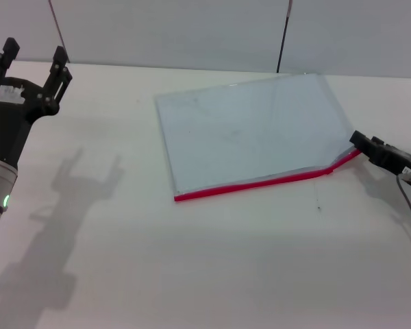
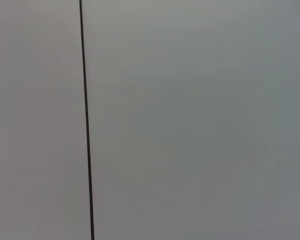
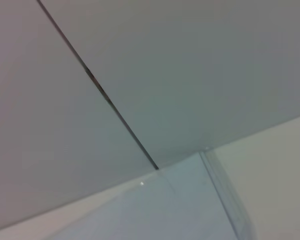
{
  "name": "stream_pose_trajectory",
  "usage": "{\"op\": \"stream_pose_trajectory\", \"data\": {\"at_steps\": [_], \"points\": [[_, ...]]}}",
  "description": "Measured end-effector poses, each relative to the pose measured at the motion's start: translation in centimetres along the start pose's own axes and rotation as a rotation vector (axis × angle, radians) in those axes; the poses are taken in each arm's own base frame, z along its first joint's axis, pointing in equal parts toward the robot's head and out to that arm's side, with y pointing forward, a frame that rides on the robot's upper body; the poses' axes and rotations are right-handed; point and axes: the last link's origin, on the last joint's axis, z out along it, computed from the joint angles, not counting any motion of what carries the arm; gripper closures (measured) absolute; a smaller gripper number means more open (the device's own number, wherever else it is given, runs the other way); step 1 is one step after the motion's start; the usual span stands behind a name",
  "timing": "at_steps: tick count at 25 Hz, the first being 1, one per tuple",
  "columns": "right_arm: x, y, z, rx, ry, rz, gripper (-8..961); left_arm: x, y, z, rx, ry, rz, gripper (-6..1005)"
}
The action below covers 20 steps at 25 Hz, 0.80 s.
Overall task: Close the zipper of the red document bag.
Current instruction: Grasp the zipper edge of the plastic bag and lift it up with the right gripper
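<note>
The clear document bag [image 1: 257, 130] lies flat on the white bench [image 1: 192, 260], right of centre in the head view, its red zipper [image 1: 260, 182] along the near long edge. Near its right end that edge kinks upward, where the right tool [image 1: 356, 140] meets the corner of the bag; whether its fingers are closed on the zipper cannot be told from here. The left tool [image 1: 33, 58] hangs well apart from the bag at the far left, above the bench, its fingers spread wide and holding nothing. The right wrist view adds a far corner of the bag [image 3: 190, 200] against the grey wall [image 3: 190, 75]. The left wrist view shows only wall and a thin dark line [image 2: 86, 120].
</note>
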Motion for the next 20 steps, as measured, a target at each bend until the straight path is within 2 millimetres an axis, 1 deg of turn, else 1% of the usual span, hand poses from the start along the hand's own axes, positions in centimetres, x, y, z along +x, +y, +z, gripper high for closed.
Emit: {"op": "stream_pose_trajectory", "data": {"at_steps": [4,8,15,20], "points": [[-0.5,-0.2,-0.7,-0.031,-0.041,0.027,463,-0.1,0.0,0.0,0.001,-0.007,0.001,228],[-0.9,-1.0,-1.5,-0.023,-0.058,0.056,465,-0.1,-0.1,-0.1,0.002,-0.010,0.001,228],[-0.5,-1.9,-1.6,0.028,-0.025,0.054,468,-0.2,-0.1,0.0,0.002,-0.017,0.002,229],[-0.1,-1.5,-1.3,0.015,0.009,0.045,471,-0.2,-0.1,0.0,0.002,-0.017,0.002,229]]}}
